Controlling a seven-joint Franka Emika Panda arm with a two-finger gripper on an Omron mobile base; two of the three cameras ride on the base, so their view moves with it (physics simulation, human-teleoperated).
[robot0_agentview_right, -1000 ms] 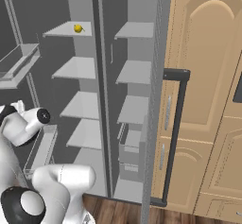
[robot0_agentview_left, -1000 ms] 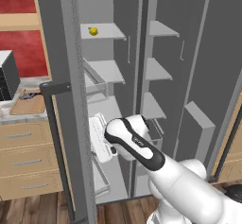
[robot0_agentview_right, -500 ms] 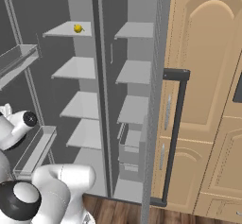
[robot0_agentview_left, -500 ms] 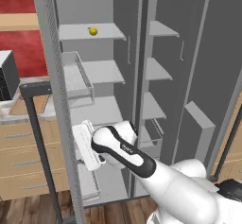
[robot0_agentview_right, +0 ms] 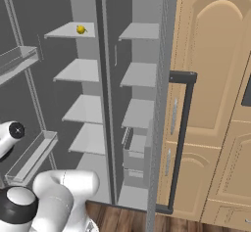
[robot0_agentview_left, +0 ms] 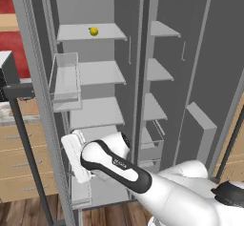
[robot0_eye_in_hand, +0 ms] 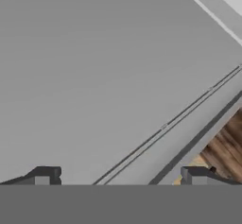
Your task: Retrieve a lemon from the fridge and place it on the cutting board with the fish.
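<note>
The fridge point(robot0_agentview_left: 97, 72) stands with both tall grey doors open. The lemon point(robot0_agentview_left: 94, 30), small and bright yellow, lies on the top left shelf and also appears as the lemon point(robot0_agentview_right: 80, 29). My gripper point(robot0_eye_in_hand: 120, 178) is open with nothing between its fingertips point(robot0_eye_in_hand: 45, 175), close against the grey inner face of the left door. My hand point(robot0_agentview_left: 76, 154) sits low by that door's edge, far below the lemon. I cannot make out the cutting board or the fish.
Clear bins point(robot0_agentview_left: 64, 82) hang on the left door, which has a dark bar handle point(robot0_agentview_left: 24, 139). The right door's handle point(robot0_agentview_right: 179, 143) stands before beige cabinets point(robot0_agentview_right: 215, 104). Wooden drawers point(robot0_agentview_left: 19, 168) lie at the left, with wood floor below.
The left fridge door has swung wider open to the left. My hand has moved left and lower along with it. The lemon has stayed put.
</note>
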